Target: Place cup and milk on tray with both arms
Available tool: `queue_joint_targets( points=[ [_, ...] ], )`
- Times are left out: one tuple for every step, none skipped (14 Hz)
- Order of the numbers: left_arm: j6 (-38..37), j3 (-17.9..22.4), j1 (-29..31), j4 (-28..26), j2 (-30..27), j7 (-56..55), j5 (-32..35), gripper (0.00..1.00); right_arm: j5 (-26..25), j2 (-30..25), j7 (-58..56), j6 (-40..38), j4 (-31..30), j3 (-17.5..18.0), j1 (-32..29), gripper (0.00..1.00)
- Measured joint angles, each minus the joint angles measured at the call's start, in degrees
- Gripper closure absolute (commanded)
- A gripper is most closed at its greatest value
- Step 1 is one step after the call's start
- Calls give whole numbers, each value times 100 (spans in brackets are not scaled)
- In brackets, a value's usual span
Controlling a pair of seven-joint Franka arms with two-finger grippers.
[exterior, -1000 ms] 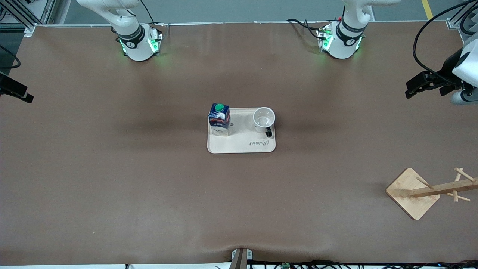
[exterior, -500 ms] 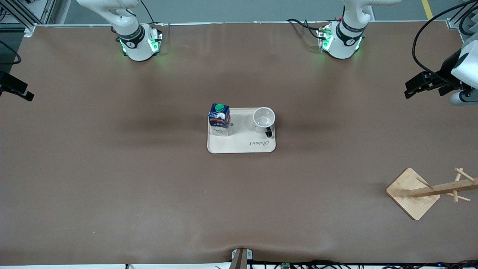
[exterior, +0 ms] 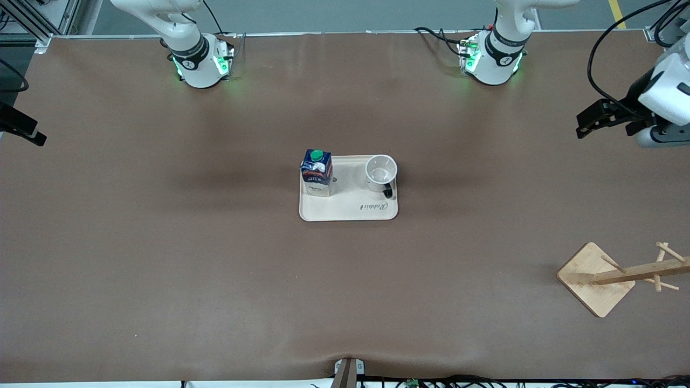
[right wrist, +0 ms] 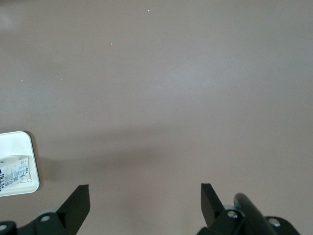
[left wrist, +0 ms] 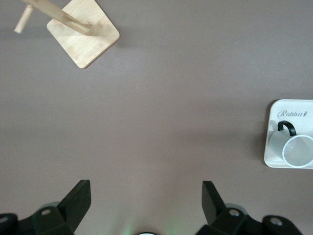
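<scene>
Cup point(exterior: 381, 171) and milk point(exterior: 316, 172) stand on tray point(exterior: 345, 211); both tools point(left wrist: 144, 198) point(right wrist: 145, 200) gape empty; wooden rack point(exterior: 614, 276) well apart.

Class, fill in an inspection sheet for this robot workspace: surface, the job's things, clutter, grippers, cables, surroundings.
Surface: brown table, slightly rippled at the edge nearest the front camera.
Job's things: milk and cup both stand upright on the tray, apart from each other.
Clutter: wooden mug rack at the left arm's end of the table.
Grippers: left gripper open, empty, over bare table at that same end; right gripper open, empty, over the right arm's end.
Cables: black cables by the left arm.
Surroundings: metal frame at the table corner.
</scene>
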Motion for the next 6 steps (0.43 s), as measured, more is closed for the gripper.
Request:
queue_joint_targets(
  points=[
    [0,-51,-9,-2,-1,-3,0,0,-2,-5,0,0,0,-1,0,0],
    [0,-70,-18,-2,-1,1,0,0,-4,-7,0,0,0,-5,-3,0],
    [1,-70,-18,-1,-1,8,0,0,-4,-7,0,0,0,-12,-8,0],
    [7,-67,-13,3,-1,12,0,0,-4,-7,-3,0,0,-14,-11,0],
    [14,-64,-5,6,-1,13,0,0,-4,-7,-6,2,0,-3,-11,0],
    [19,-63,2,7,-1,14,0,0,-4,-7,-6,4,1,16,-10,0]
  ],
)
